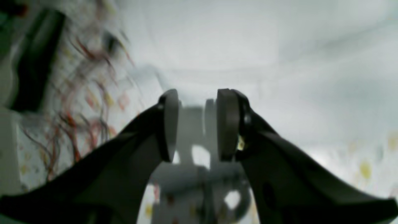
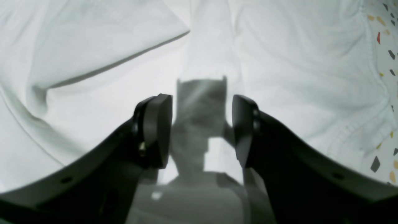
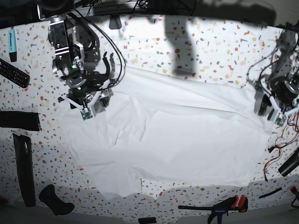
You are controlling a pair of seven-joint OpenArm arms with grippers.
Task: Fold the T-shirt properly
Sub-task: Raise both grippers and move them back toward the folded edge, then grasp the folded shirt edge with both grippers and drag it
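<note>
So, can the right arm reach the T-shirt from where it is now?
Probably yes. The right gripper hangs open directly over the T-shirt, and nothing lies between its fingers and the cloth.

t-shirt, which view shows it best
The base view: the whole T-shirt lies spread on the table, most edges visible. The right wrist view shows only wrinkled cloth, a folded flap and a hem near the right gripper. The left wrist view is blurred, showing plain white cloth past the left gripper.

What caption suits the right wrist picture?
Open right gripper hovering over the wrinkled white T-shirt, empty.
</note>
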